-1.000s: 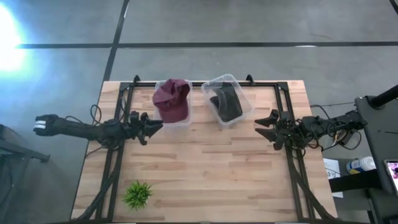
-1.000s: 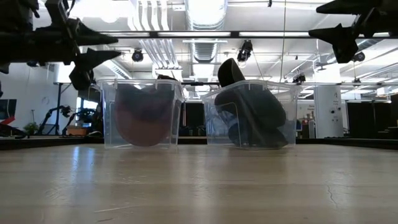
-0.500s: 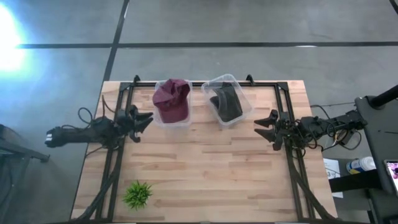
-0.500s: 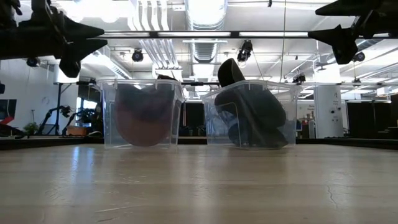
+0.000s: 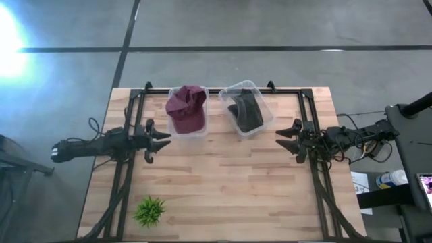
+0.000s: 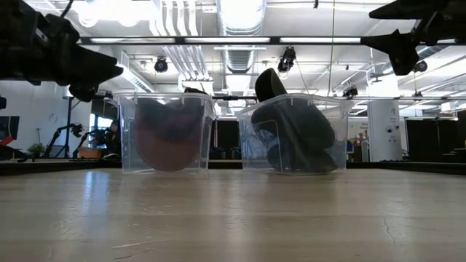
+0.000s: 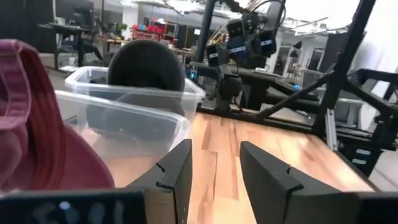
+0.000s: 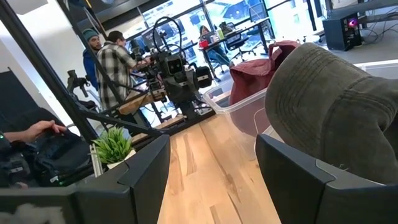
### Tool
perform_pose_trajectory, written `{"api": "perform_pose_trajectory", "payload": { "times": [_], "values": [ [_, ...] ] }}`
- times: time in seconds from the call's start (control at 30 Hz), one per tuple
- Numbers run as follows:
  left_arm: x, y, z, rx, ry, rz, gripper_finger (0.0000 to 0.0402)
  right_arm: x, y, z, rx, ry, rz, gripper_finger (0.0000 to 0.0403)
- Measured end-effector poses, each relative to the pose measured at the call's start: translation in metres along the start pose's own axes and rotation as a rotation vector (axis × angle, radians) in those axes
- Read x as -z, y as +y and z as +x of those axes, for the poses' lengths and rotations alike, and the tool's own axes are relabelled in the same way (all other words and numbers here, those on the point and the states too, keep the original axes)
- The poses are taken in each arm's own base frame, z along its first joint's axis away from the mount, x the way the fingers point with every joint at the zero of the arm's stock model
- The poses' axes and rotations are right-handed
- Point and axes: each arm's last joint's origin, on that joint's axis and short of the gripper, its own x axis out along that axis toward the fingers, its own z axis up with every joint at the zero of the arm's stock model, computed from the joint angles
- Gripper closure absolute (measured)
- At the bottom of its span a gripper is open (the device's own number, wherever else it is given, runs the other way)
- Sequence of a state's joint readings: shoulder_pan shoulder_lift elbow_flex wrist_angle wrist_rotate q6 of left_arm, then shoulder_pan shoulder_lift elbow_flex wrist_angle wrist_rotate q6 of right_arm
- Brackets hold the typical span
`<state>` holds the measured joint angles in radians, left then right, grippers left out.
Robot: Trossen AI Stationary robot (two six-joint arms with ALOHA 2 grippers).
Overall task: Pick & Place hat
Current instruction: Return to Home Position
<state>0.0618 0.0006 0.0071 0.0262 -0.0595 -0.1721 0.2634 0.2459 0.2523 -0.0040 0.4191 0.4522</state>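
A maroon cap sits in the left clear bin at the table's far side; it also shows as the maroon cap in the left wrist view. A dark cap fills the right clear bin, its crown standing above the rim. My left gripper is open, in the air beside the left bin's near-left corner. My right gripper is open, in the air just right of the right bin.
A small green plant stands near the table's near-left corner. Black frame rails run along both table sides and the far edge. Bare wood spreads across the middle and near side. People stand in the room beyond.
My left gripper drew back toward the table's left edge, swinging toward the far side, then came back a little toward the near side and the bins. It stays open. The right arm and both caps keep still.
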Motion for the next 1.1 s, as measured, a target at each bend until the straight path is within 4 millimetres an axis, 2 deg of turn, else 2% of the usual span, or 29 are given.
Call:
{"api": "perform_pose_trajectory", "payload": {
  "times": [0.33, 1.1],
  "values": [
    [-0.0002, -0.0001, 0.0000, 0.000, -0.003, -0.172, 0.0273, 0.0001, 0.0000, 0.0000, 0.000, 0.000, 0.000, 0.0170],
    [-0.0009, -0.0002, 0.0001, -0.002, -0.002, -0.177, 0.0273, 0.0000, 0.0000, 0.0000, 0.000, -0.001, 0.000, 0.0170]
  ]
}}
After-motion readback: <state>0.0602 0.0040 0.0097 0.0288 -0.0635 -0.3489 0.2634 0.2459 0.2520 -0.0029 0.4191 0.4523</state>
